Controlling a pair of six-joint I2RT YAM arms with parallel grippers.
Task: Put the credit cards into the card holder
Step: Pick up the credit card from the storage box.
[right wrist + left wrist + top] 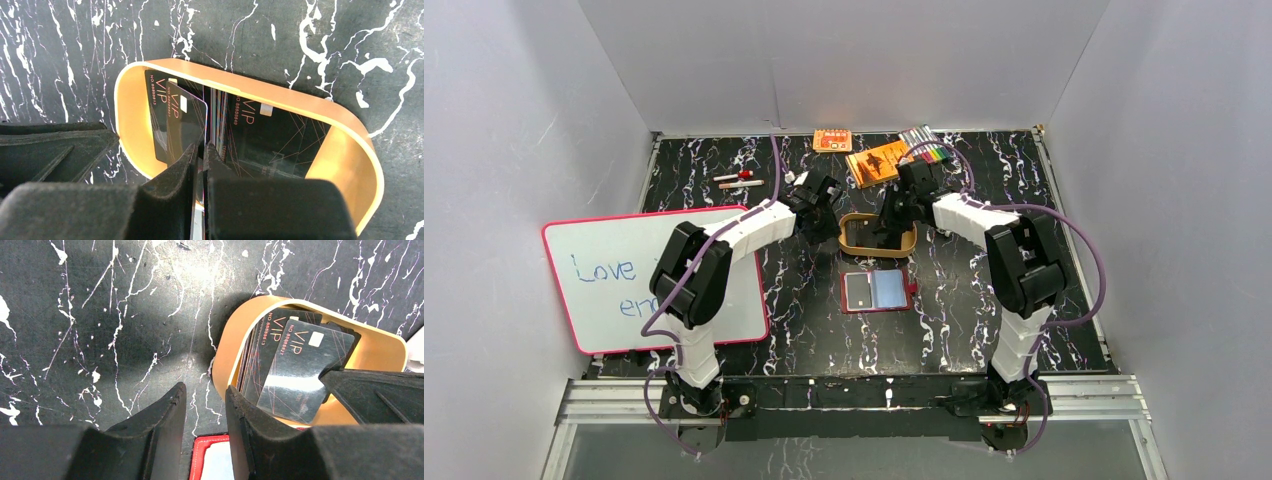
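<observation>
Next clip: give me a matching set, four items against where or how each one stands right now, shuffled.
1 card holder
2 right gripper
3 left gripper
4 whiteboard

A far left, with handwriting on it
B pinching a credit card in the tray
C lying open, on the near side of the tray
D jaws apart, empty, beside the tray

Pairs: 1-C, 2-B, 3-D, 4-A

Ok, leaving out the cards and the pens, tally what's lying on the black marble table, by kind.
Orange printed packets: 2
Tan-yellow oval tray: 1
Dark red folding wallet: 1
Pink-edged whiteboard: 1
Total: 5
</observation>
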